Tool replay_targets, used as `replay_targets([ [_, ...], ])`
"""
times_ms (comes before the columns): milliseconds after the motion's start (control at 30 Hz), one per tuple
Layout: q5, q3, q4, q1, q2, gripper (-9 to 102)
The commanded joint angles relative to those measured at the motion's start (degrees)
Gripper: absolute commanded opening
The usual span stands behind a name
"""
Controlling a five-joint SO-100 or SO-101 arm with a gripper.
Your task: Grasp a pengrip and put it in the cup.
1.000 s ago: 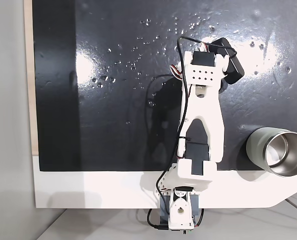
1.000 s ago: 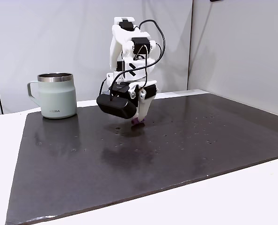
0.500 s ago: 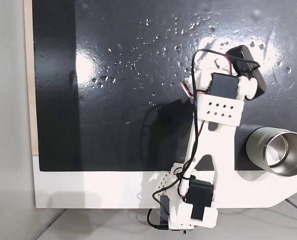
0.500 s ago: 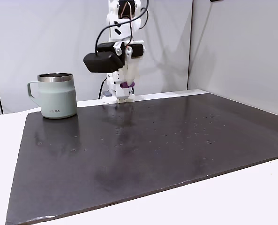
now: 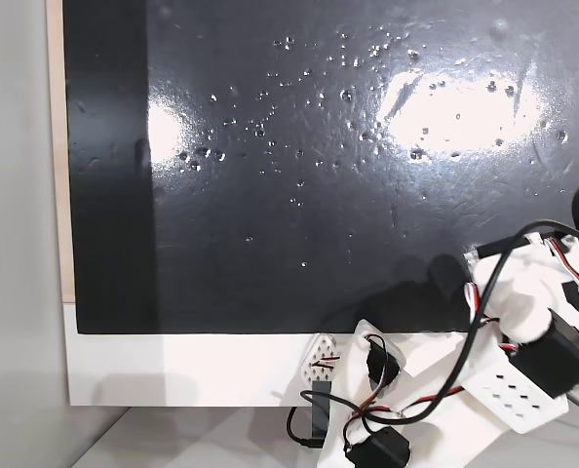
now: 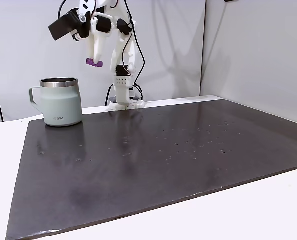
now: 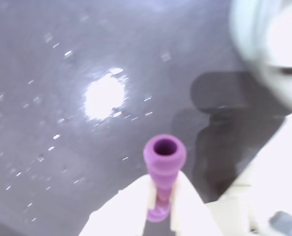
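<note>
We are seeing the end effector (image 6: 94, 59) pinching the purple pengrip (image 6: 94, 62) between its white fingers, raised high in a fixed view and hanging a little to the right of the cup (image 6: 61, 102), above rim height. The cup is standing upright on the dark mat (image 6: 153, 160) covering the counter (image 6: 238, 215). In the wrist view we are looking down the pengrip (image 7: 163, 167), its open end pointing toward the camera.
</note>
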State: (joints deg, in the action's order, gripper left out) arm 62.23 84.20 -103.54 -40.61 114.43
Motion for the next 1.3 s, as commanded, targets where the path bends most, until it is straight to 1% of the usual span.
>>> replay_targets([
  [0, 6.9, 0.4, 3.3, -7.2, 2.2, 0],
  [200, 17.3, 0.3, 6.7, -16.3, 2.2, 0],
  [333, 22.1, 0.3, 9.7, -20.6, 1.2, 0],
  [533, 22.9, 0.2, 17.1, -22.1, -1.1, 0],
  [767, 22.9, 0.3, 18.4, -22.4, -2.5, 0],
  [800, 22.9, 0.3, 18.4, -22.4, -2.5, 1],
  [833, 22.8, 0.4, 18.4, -22.4, -2.5, 4],
  [933, 22.7, 0.4, 18.4, -22.3, -2.5, 21],
  [1000, 22.6, 0.4, 18.4, -22.3, -2.5, 28],
  [1067, 22.4, 0.4, 18.4, -22.3, -2.5, 31],
  [1267, 22.3, 0.4, 18.3, -22.2, -2.6, 31],
])
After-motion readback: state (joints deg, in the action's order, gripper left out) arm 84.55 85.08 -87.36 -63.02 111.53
